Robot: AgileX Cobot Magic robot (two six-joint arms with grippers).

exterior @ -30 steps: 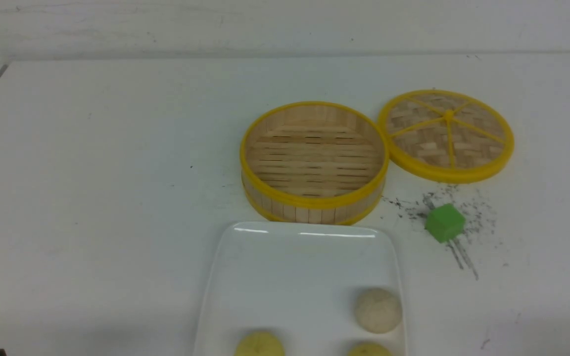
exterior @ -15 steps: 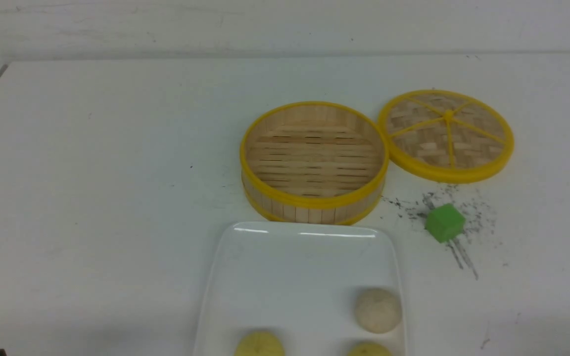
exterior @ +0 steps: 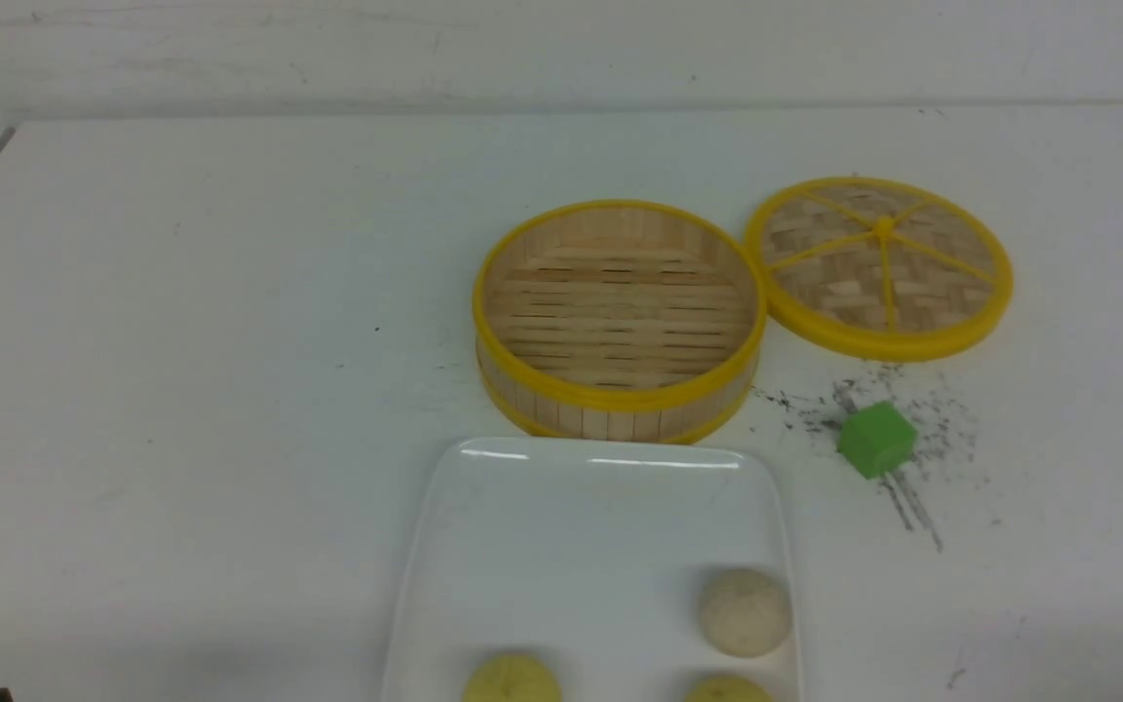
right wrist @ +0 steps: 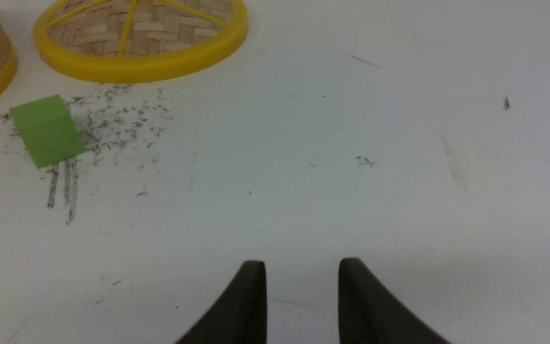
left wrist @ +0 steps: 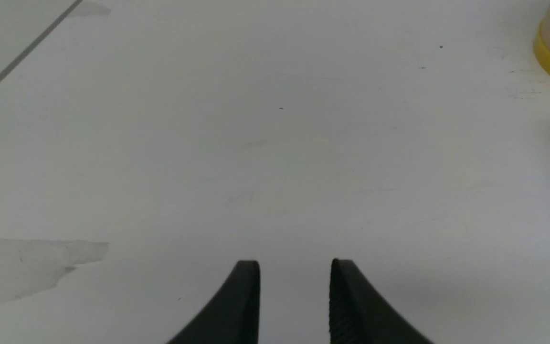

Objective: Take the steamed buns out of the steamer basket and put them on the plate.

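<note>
The steamer basket (exterior: 618,317) sits bare at twelve o'clock of the plate (exterior: 561,526); all three steamed buns (exterior: 744,611) seemingly rest there, two cropped; both fingers (left wrist: 295,286) (right wrist: 302,286) parted, grasping nothing; best keep clear.

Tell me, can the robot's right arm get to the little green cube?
Probably yes. The small green cube sits alone on the white table, ahead of the open, empty right end effector, with only bare tabletop between them.
</note>
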